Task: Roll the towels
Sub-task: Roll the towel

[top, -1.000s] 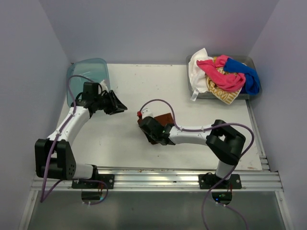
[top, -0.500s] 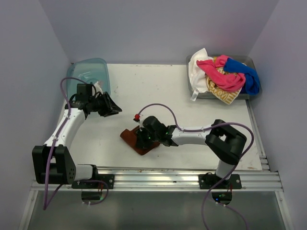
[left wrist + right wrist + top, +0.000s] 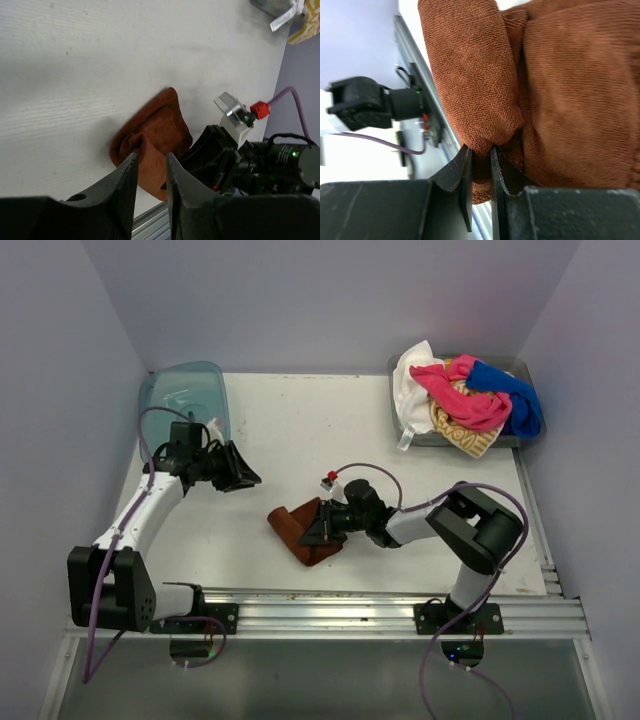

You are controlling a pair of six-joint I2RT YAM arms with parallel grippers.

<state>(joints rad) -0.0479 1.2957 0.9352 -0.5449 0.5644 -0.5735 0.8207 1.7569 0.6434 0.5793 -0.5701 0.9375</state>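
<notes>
Brown towel (image 3: 300,535) lies half-bunched on the table (image 3: 300,420), near the front rail (image 3: 330,602), in the top view. Right gripper (image 3: 318,528) is clamped on the towel's right side. Left gripper (image 3: 250,478) hangs well apart to the left, empty. Hazard: a pull toward the rail may drag cloth over the table edge. Open room lies behind and to the left of the towel. Tray (image 3: 185,390) and bin (image 3: 505,361) of other towels (image 3: 470,400) sit at the far corners, well apart from the work.

Left wrist view: left fingers (image 3: 125,190) stand slightly parted with nothing between them. One fold has curled over; the remainder lies flat. Hazard: the loose curl may spring open if let go without a second hold.

Right wrist view: the jaws pinch one thick fold only. Hazard: the terry may slip from so narrow a bite, or the roll may form crooked, since one end alone is driven. Bringing the left gripper in calls for care, because the right gripper's body crowds the towel's right side.
</notes>
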